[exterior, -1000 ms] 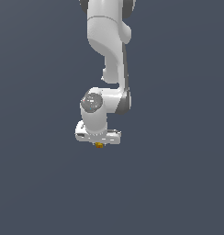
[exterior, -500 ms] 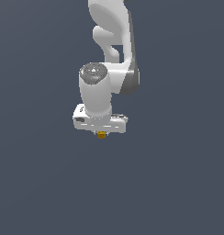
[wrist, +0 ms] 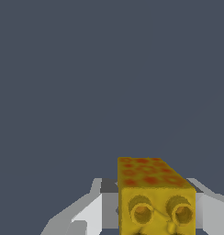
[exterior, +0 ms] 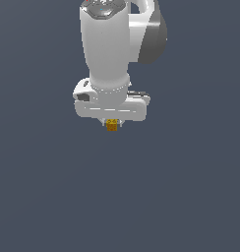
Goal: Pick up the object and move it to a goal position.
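Tiny, stiff, likely light toy brick (wrist: 155, 197) pinched between pressed-in jaws at its flat dotted sides.

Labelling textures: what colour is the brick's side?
Yellow-orange brick with reddish dots, clearest in wrist view.

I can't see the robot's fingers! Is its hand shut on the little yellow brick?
Shut on it: the brick sits tucked under the gripper.
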Available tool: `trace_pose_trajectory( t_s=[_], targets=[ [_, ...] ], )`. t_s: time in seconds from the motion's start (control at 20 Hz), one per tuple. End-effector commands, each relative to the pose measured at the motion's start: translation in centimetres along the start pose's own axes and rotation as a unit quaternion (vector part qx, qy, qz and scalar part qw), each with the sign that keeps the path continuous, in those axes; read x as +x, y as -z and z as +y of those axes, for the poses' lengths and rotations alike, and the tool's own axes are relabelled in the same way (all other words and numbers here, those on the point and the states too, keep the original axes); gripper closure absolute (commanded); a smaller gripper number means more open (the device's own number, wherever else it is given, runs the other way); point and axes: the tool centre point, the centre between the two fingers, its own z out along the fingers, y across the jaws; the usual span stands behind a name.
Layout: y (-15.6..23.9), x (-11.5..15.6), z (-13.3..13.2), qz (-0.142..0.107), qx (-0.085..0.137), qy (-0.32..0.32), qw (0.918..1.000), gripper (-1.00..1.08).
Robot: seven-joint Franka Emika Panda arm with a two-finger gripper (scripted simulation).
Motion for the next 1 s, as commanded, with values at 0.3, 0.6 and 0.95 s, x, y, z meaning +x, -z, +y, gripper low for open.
trace_pose_trajectory(
  t_s=[0.3, 0.6, 0.95],
  targets=[
    [9.3, 0.0, -1.6, 0.000, 0.000, 0.000, 1.0000, 1.08],
    [14.2, 0.2, -2.4, 0.000, 0.000, 0.000, 1.0000, 1.08],
    [17.3, 0.4, -3.0, 0.000, 0.000, 0.000, 1.0000, 1.08]
  ],
)
